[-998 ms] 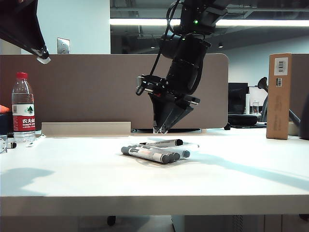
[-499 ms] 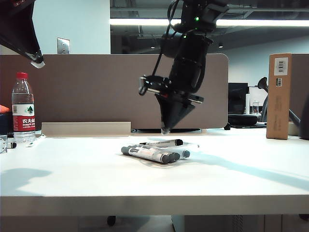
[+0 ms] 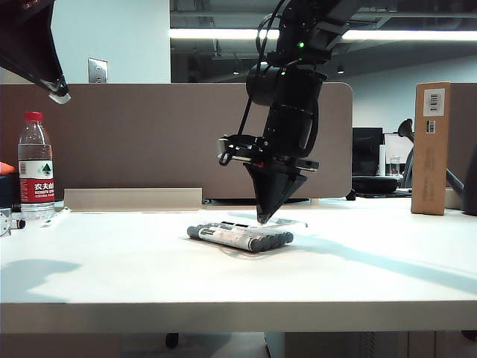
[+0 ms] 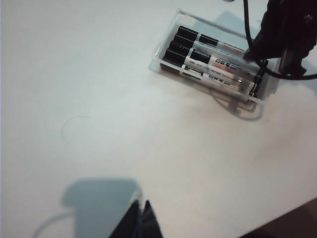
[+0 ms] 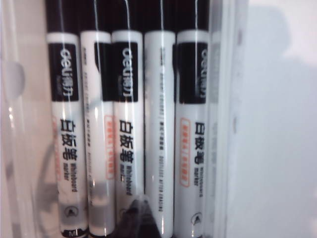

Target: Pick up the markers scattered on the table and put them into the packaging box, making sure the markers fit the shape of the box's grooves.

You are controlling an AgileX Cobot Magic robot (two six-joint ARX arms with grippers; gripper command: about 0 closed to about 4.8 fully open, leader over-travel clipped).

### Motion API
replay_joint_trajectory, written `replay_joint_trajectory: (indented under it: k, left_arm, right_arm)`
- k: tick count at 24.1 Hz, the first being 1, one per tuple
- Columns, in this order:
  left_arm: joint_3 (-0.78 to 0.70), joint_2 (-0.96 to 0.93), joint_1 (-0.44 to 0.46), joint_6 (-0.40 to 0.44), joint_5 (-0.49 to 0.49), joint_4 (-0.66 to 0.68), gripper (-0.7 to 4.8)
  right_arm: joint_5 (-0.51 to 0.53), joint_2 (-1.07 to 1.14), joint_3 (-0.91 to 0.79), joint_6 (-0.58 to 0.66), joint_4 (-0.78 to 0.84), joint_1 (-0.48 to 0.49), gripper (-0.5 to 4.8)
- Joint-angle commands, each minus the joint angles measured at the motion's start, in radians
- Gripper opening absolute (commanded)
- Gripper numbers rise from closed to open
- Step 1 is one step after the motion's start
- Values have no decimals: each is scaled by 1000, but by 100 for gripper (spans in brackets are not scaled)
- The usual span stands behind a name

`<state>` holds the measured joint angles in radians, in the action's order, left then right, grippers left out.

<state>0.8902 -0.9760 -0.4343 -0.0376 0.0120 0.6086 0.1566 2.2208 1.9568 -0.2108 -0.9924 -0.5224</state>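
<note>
Exterior view shows the right end effector (image 3: pixel 263 221), black and tapering to a point, with its fingers pressed together on nothing, hanging tip-down from the dark right arm (image 3: pixel 287 97) directly over the slim white-barrelled markers with black caps (image 3: pixel 238 237), its tip at or just above the rear of the row; whether it touches cannot be told from here. These markers lie side by side in the flat transparent plastic packaging box (image 3: pixel 287 224), which sits near the middle of the wide white surface (image 3: pixel 373 276). Right wrist view looks straight down on five markers (image 5: pixel 129 129) packed parallel between the clear walls of the box (image 5: pixel 220 99), barrels touching, with the clenched dark fingertips (image 5: pixel 134 218) resting over the gap between two of the middle barrels. Left wrist view shows the box (image 4: pixel 168 37) from well apart, the markers (image 4: pixel 208 59) inside it, and the right arm's black body (image 4: pixel 290 29) over its far end. The left end effector (image 4: pixel 140 224) appears there only as a dark closed tip above bare surface (image 4: pixel 74 74), and in the exterior view it hangs high at the upper left (image 3: pixel 58 93), far from the box. A clear plastic water bottle with a red cap and red label (image 3: pixel 36 168) stands at the left edge, and a tall brown cardboard box with barcode stickers (image 3: pixel 432 149) stands at the right rear
</note>
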Motion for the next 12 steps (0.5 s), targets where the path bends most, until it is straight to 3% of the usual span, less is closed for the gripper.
replay_joint_trajectory:
  k: [1,8,9,10,11,12]
  left_arm:
    - [4,3,-1,5,3,-16,-5]
    - [4,3,-1,5,3,-15,-5]
    - [4,3,-1,5,3,-13,-5]
    - [4,3,-1,5,3,-12,-5]
    - [4,3,-1,4,4,-12,-5]
    - [4,3,-1,4,8,-12,-5]
  right_arm:
    - [-2,-7,3,2,1,-1,-9]
    - [7,-27,5,2,-3,-4,-9]
    - [45,-31,5,2,-4,-4,-8]
    - [78,-34,5,3,-3,-4,27]
    - [108,-42,5,26,2,-4,174]
    - [111,-52,5,43,-1,-4,251]
